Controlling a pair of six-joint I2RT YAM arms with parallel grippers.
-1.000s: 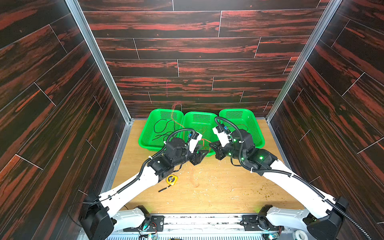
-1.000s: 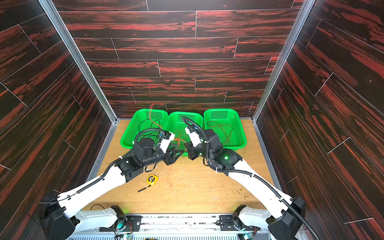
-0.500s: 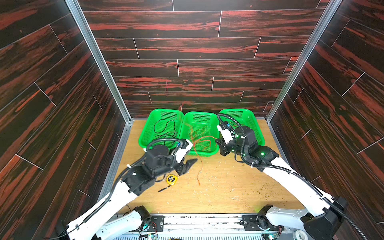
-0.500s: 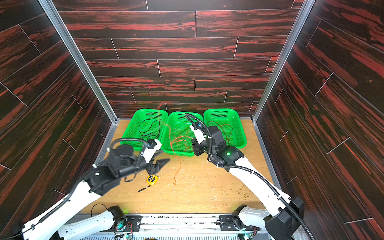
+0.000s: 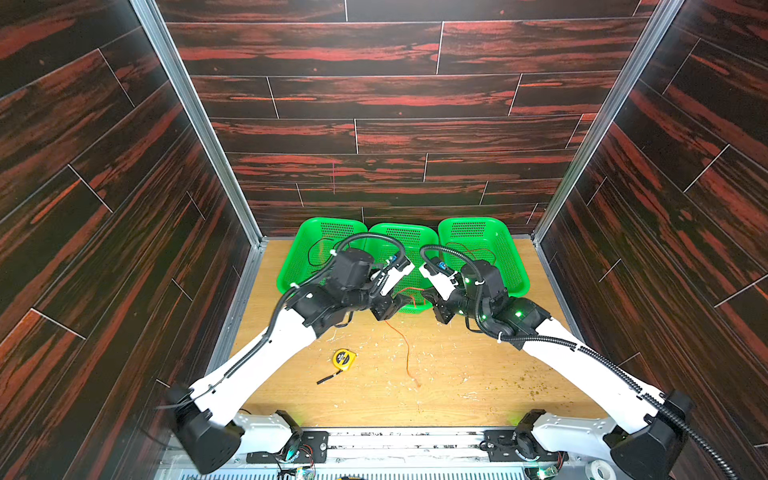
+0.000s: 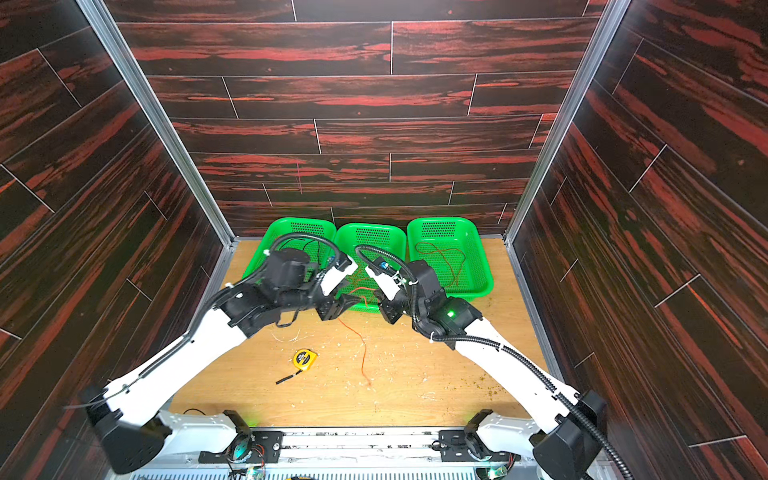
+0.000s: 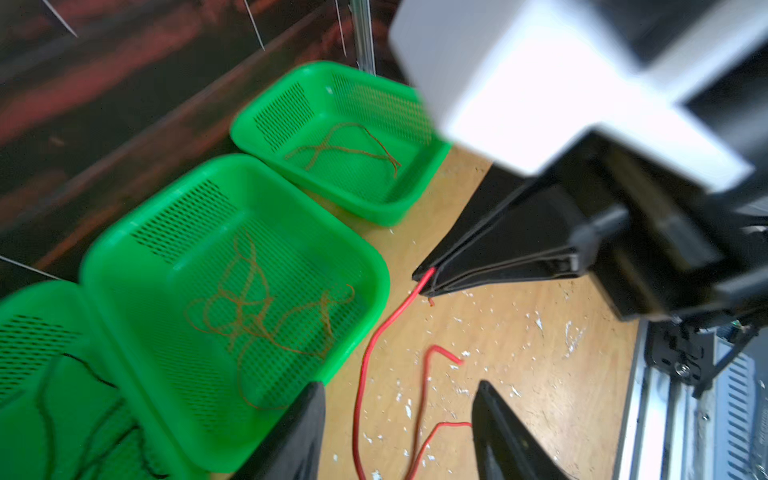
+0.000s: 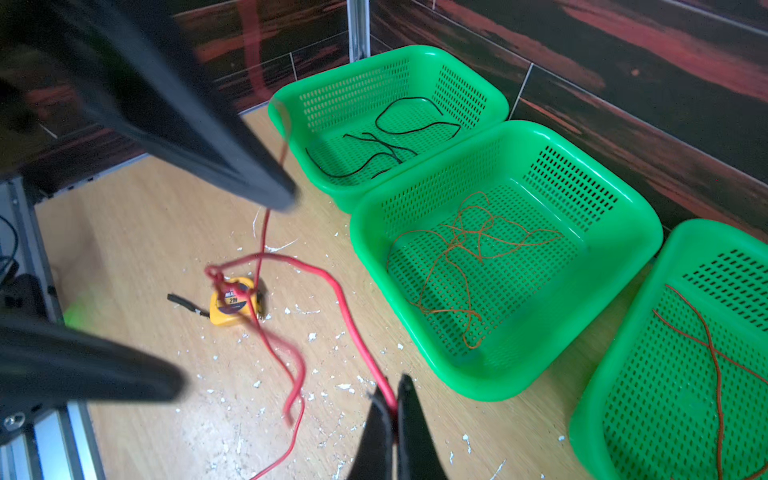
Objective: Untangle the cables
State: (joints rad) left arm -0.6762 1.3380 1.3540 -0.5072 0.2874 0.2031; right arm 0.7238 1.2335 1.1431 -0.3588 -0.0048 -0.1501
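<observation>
My right gripper [image 8: 390, 401] is shut on a bright red cable [image 8: 353, 332], which sags in loops down to the table [image 5: 405, 345]. My left gripper [image 7: 395, 432] is open and straddles the cable's hanging strands [image 7: 365, 353] without pinching them. In both top views the two grippers [image 5: 390, 307] [image 5: 432, 301] face each other at the front rim of the middle basket [image 6: 365, 308]. A black cable [image 8: 395, 124] lies in the left basket. A tangled orange cable [image 8: 469, 241] lies in the middle basket, and a thin reddish one [image 8: 715, 361] in the right basket.
Three green mesh baskets [image 5: 291, 274] [image 5: 417, 309] [image 5: 519, 274] stand side by side against the back wall. A yellow tape measure [image 5: 344, 359] and a short black stick [image 5: 328, 378] lie on the wooden table left of the cable's end. Dark panel walls close in both sides.
The left arm swung back toward the front, then came forward again to the red cable, its jaws about as wide as before. The right gripper stayed shut on the cable and shifted a little.
</observation>
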